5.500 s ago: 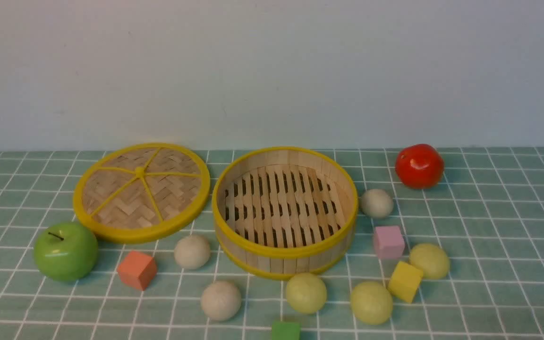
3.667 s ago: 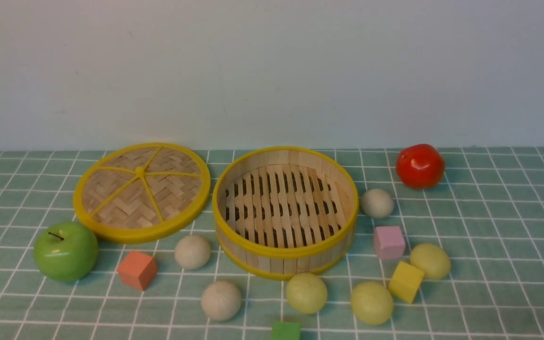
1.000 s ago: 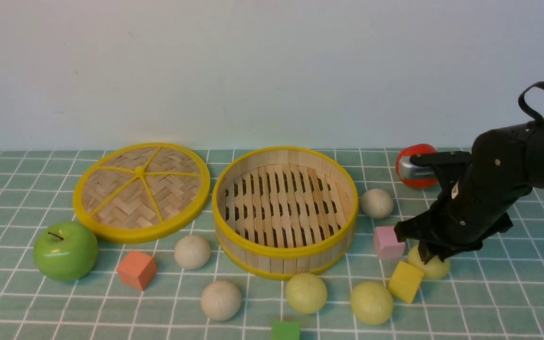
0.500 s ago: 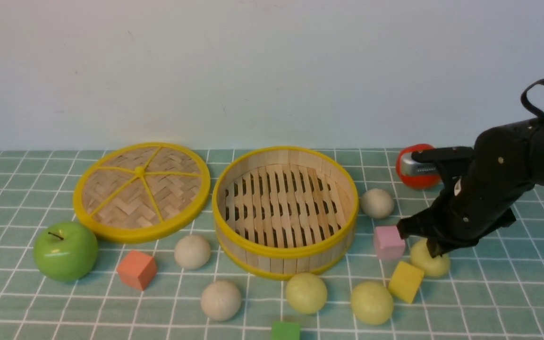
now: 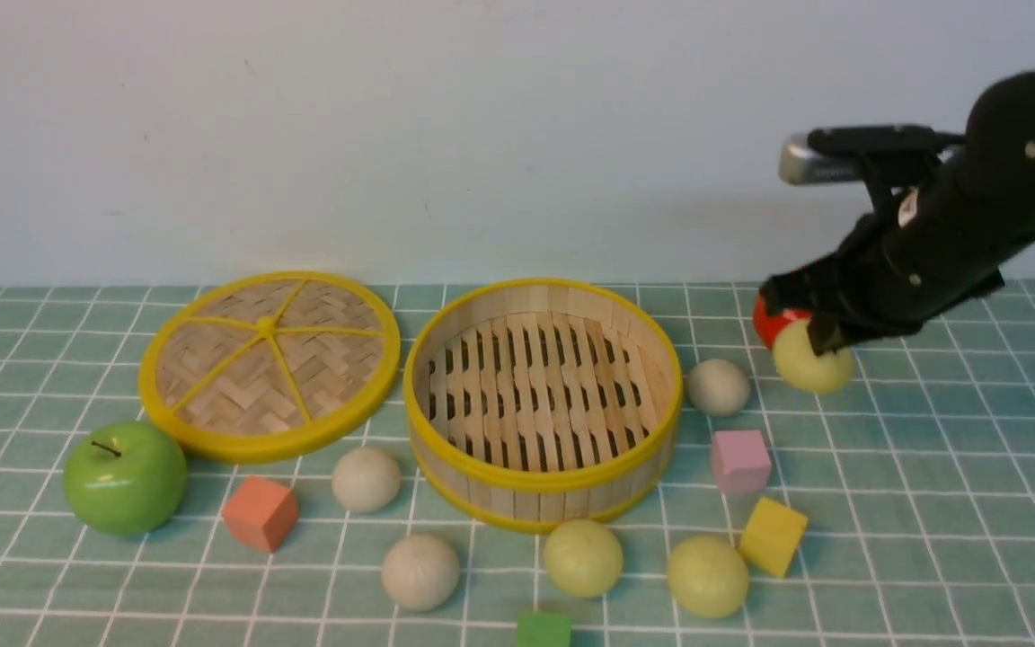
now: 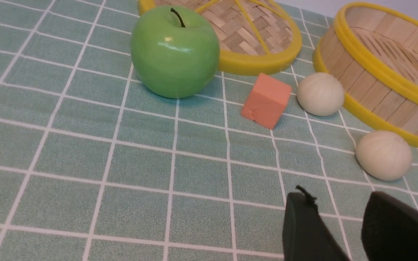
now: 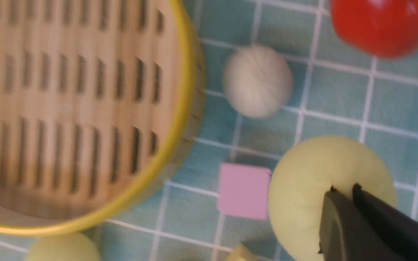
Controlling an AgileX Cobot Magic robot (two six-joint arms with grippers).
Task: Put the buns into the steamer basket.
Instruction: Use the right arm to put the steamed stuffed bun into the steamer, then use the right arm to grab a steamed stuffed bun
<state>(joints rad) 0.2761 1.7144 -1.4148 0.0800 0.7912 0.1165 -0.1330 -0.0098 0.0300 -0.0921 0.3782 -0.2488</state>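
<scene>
**Right gripper [image 5: 816, 334] holding one pale yellow-green bun [image 5: 818, 368] in the air beside the steamer basket [image 5: 543, 481].**
Its fingers are nearly closed, pinching the bun's top. The bun hangs clear of the checked cloth [image 5: 931, 467], right of the basket and in front of a red fruit [image 5: 762, 316]. Outside the basket, on the cloth, lie three off-white buns [image 5: 717, 386] [image 5: 366, 479] [image 5: 420, 571] and two yellow-green buns [image 5: 582, 557] [image 5: 706, 575]. The left gripper [image 6: 339, 204] hovers low, fingers slightly apart, gripping nothing.
</scene>
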